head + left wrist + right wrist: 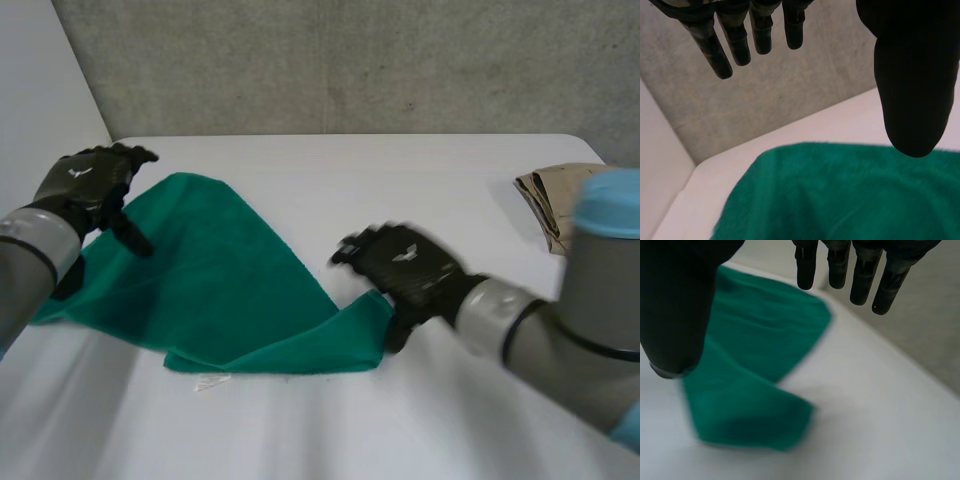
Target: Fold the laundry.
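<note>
A green towel (215,285) lies on the white table (400,180), folded over on itself, with a small white label (210,381) poking out at its near edge. My left hand (95,185) hovers above the towel's far left part, fingers (725,45) straight and apart from the thumb (912,85), nothing in them; under it the green towel (840,195) spreads out. My right hand (405,265) hangs open by the towel's right corner, with its fingers (860,270) straight. The towel (750,375) lies below its thumb (675,305).
A folded beige cloth (555,200) rests at the table's far right edge. A grey concrete wall (350,60) runs behind the table. Bare white tabletop stretches across the far side and the near front.
</note>
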Robot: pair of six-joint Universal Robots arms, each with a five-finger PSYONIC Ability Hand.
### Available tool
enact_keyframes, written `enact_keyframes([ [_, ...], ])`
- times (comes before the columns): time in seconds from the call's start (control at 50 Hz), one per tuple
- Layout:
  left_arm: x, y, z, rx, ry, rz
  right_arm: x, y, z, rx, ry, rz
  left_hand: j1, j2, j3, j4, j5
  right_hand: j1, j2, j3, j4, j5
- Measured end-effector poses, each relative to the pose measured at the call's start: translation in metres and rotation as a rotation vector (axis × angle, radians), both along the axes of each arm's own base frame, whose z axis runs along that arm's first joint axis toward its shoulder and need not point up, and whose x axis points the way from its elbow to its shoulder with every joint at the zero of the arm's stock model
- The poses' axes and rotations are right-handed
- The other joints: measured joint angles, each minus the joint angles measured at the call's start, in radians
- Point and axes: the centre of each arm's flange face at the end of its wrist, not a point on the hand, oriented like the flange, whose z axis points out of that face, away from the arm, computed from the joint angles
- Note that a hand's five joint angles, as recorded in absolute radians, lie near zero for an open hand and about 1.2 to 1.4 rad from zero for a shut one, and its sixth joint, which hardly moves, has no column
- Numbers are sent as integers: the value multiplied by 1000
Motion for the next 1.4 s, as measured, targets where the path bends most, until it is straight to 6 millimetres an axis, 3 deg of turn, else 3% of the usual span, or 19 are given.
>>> enact_keyframes([
  [0.1,10,7,-7,18,-38,9,32,15,-31,107,64,105,0,0,0,0,0,0,0,0,0,0],
  [0.18,14,14,-12,34,-38,-8,46,11,-57,137,112,103,0,0,0,0,0,5,12,13,6,6],
  [0.22,15,17,-13,37,-34,-18,49,7,-66,136,131,84,0,0,0,0,0,198,240,244,225,206],
  [0.26,17,20,-14,36,-28,-29,51,1,-73,128,147,55,0,0,0,0,0,225,281,274,255,234],
  [0.28,18,21,-14,36,-25,-34,52,-2,-75,121,151,41,0,0,0,0,0,474,582,579,546,517],
  [0.36,20,23,-13,28,-17,-47,54,-15,-75,79,147,-11,0,0,0,0,0,731,902,892,880,846],
  [0.48,20,23,-13,22,-13,-53,55,-25,-68,25,120,-51,0,0,0,0,0,769,955,965,953,916],
  [0.62,18,25,-14,27,-13,-60,52,-24,-61,15,108,-55,0,0,0,0,0,767,954,964,953,917],
  [0.66,17,26,-16,29,-14,-62,51,-22,-59,23,109,-55,0,0,0,0,0,647,792,820,805,788],
  [0.7,17,26,-17,33,-17,-63,50,-21,-59,34,111,-56,0,0,0,0,0,329,422,434,436,428],
  [0.72,18,26,-18,35,-17,-62,50,-20,-59,39,111,-56,0,0,0,0,0,276,347,362,349,339],
  [0.94,23,23,-28,72,-24,-43,50,-20,-65,105,99,-66,0,0,0,0,0,259,308,310,292,284],
  [1.02,26,24,-34,91,-34,-35,52,-23,-68,109,94,-71,0,0,0,0,0,724,872,856,839,808],
  [1.04,27,24,-34,93,-37,-34,52,-23,-67,107,92,-72,0,0,0,0,0,724,872,856,839,808],
  [1.08,27,25,-36,96,-48,-35,52,-25,-65,101,86,-76,0,0,0,0,0,776,959,959,947,910],
  [1.24,28,28,-46,112,-120,-52,46,-33,-35,49,27,-105,0,0,0,0,0,776,959,964,956,915],
  [1.4,25,34,-68,193,-190,-90,36,-29,36,-60,-108,-130,0,0,0,0,0,776,959,964,956,915],
])
